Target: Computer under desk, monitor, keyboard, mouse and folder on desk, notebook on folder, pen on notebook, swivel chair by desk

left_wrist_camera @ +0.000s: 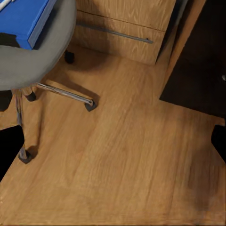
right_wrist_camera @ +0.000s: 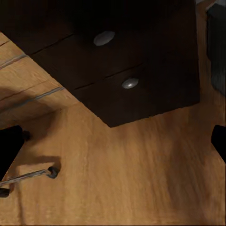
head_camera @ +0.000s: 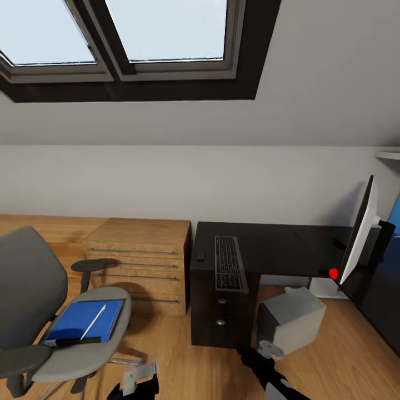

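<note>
Room: you face a pale wall under a sloped ceiling with a dark-framed skylight (head_camera: 139, 44); the floor (left_wrist_camera: 122, 160) is warm wood plank.
Desk: the desk (head_camera: 278, 244) has a glossy black top and meets the wall; its drawer block with round silver knobs (right_wrist_camera: 130, 83) stands at its left end, touching the floor.
Cabinet: a wooden cabinet (head_camera: 141, 261) with long metal bar handles stands just beside the desk's left end.
Keyboard: the keyboard (head_camera: 229, 263) lies on the desk top above the drawers, its length running from the wall toward you.
Mouse: the mouse (head_camera: 200, 256) sits on the desk just left of the keyboard.
Monitor: the monitor (head_camera: 358, 236) stands upright at the desk's right part, seen nearly edge-on.
Computer: the computer (head_camera: 291, 319) rests on the floor, right of the drawer block, tilted to your view.
Swivel chair: the swivel chair (head_camera: 33, 278) stands at your left, well apart from the desk, casters on the floor.
Folder: the folder (head_camera: 83, 320) lies flat on the chair seat.
Pen: the pen (head_camera: 93, 321) lies diagonally across the folder.
Left gripper: the left gripper (head_camera: 139, 376) hangs low over bare floor; its jaws stand wide in the wrist view, holding nothing.
Right gripper: the right gripper (head_camera: 270, 349) hangs near the drawer block's foot; its jaws stand wide, holding nothing.
</note>
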